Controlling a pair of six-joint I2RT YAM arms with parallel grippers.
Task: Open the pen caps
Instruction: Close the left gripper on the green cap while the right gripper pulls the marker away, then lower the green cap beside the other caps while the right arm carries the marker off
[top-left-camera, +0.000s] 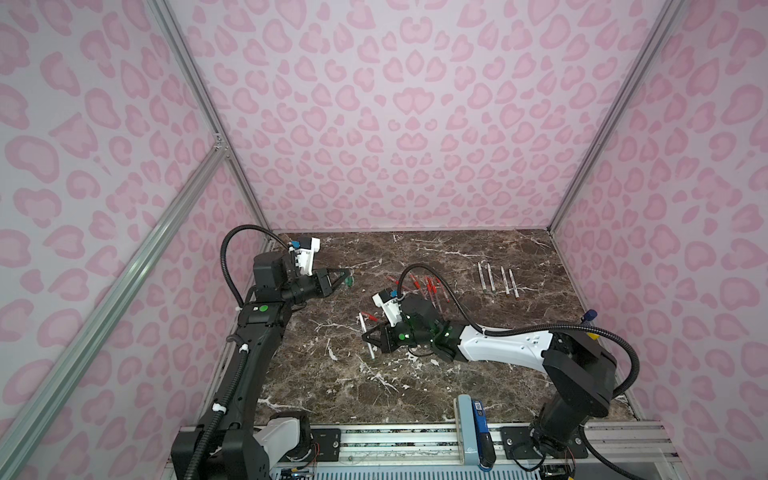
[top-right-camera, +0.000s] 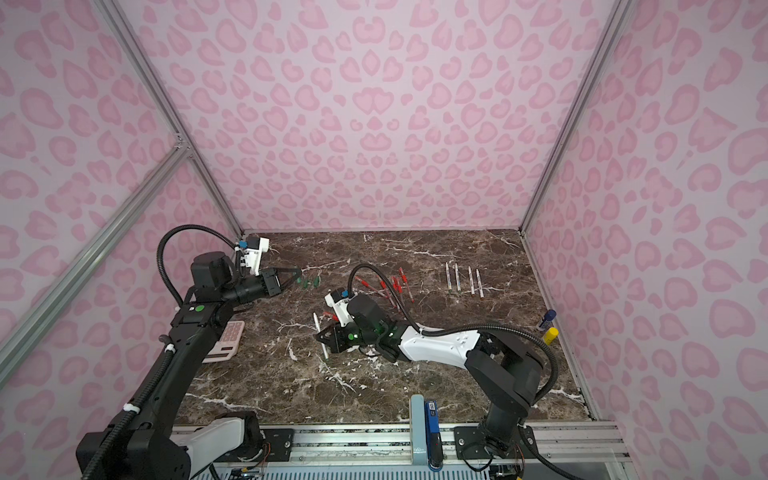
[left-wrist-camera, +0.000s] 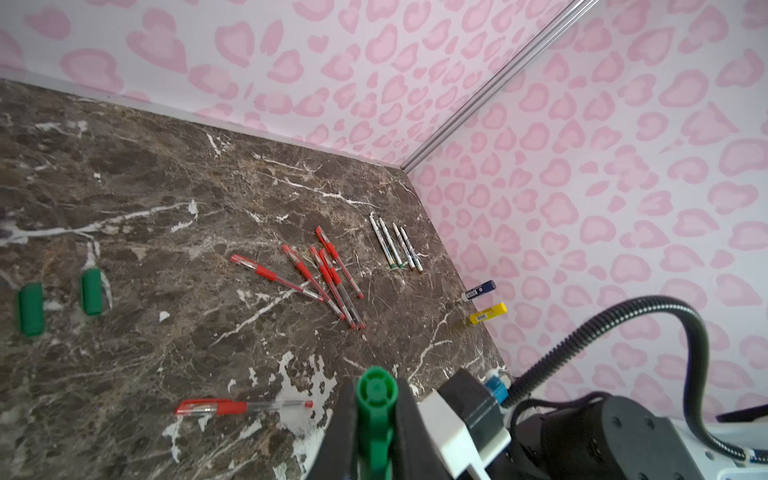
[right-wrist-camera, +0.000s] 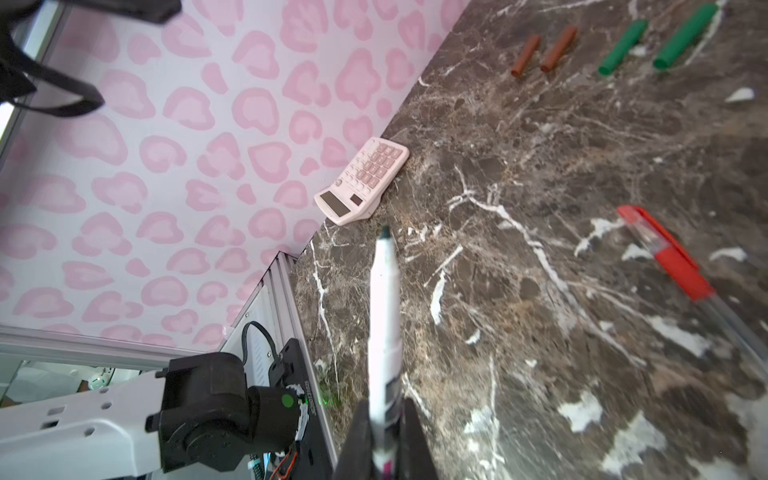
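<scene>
The left gripper (left-wrist-camera: 376, 432) is closed tight on a green cap (left-wrist-camera: 376, 399). The cap stands between the two black fingers with its round end toward the wrist camera. In both top views this gripper hangs over the far left part of the marble table (top-left-camera: 457, 374). Two loose green caps (right-wrist-camera: 623, 48) lie on the table just beside it. Next to them lie two brown caps (right-wrist-camera: 525, 56), side by side and nearly parallel.

The right gripper (right-wrist-camera: 384, 440) reaches across the middle of the table and is clamped on a white pen (right-wrist-camera: 384, 316). The pen has no cap, and its dark tip is bare. In a top view the pen sticks out on both sides of the fingers and is tilted. I cannot tell if it touches the table.

One red pen (left-wrist-camera: 232, 407) lies alone near the right gripper, with its red cap on. Further back, several red pens (left-wrist-camera: 328, 274) lie in a loose heap, crossing each other, all with red caps. To the right of them, four white pens (top-left-camera: 498, 281) lie in a tidy row, close together.

A pink calculator (right-wrist-camera: 361, 183) lies at the left edge, against the wall. A blue-capped tube (left-wrist-camera: 480, 289) and a yellow tube (left-wrist-camera: 488, 313) lie at the right wall.
</scene>
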